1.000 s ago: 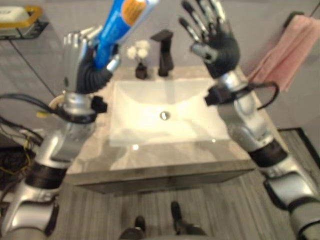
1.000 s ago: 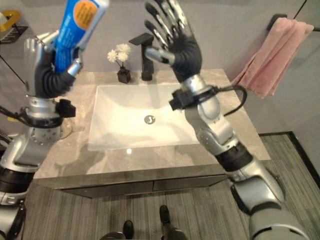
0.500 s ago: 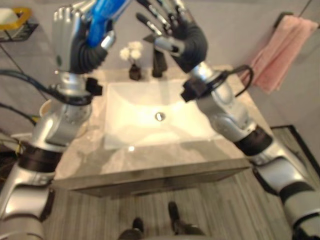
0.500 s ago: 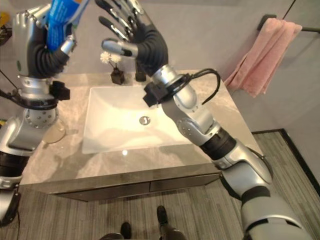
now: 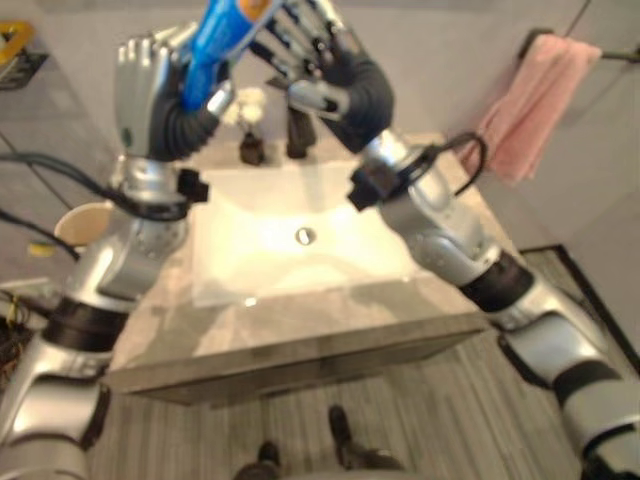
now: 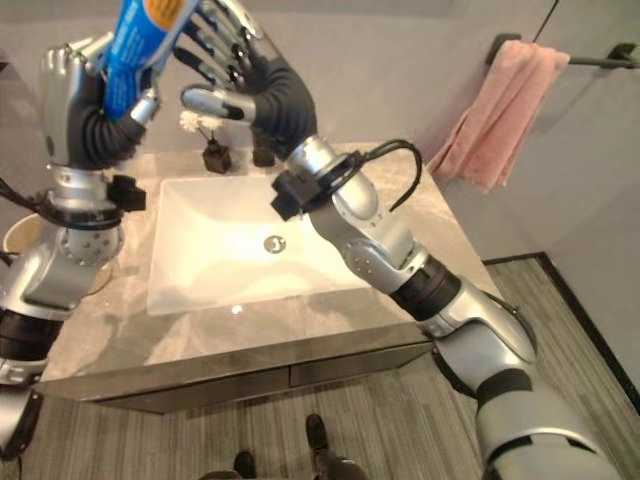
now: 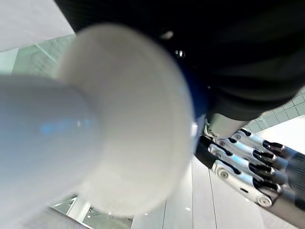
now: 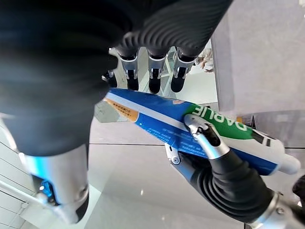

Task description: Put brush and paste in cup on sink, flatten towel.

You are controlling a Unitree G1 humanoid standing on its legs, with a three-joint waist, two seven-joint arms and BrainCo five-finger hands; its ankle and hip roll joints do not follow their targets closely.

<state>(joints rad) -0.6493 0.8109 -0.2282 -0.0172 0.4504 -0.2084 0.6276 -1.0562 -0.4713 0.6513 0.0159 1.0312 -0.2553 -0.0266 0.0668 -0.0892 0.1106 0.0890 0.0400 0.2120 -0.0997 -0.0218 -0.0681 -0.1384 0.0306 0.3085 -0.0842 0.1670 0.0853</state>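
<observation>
My left hand (image 6: 85, 105) is raised above the left side of the worktop (image 6: 440, 240), fingers and thumb curled round the toothpaste tube (image 6: 140, 45). Tube held tilted, cap end down by my palm, flat crimped end pointing up toward my right hand. In the right wrist view the tube (image 8: 190, 129) lies across the frame, blue and green with a white cap, my left thumb (image 8: 202, 136) pressed over it.

My right hand (image 6: 245, 70) is up beside the tube's top end, fingers spread and nearly straight, holding nothing; whether they touch the tube I cannot tell.

White sink (image 6: 200, 255) below both hands. Black tap (image 5: 297, 130) and small vase of white flowers (image 6: 205, 135) behind it. Cup (image 5: 82, 222) on the worktop's left edge. Pink towel (image 6: 495, 110) hangs bunched on a wall rail, right.
</observation>
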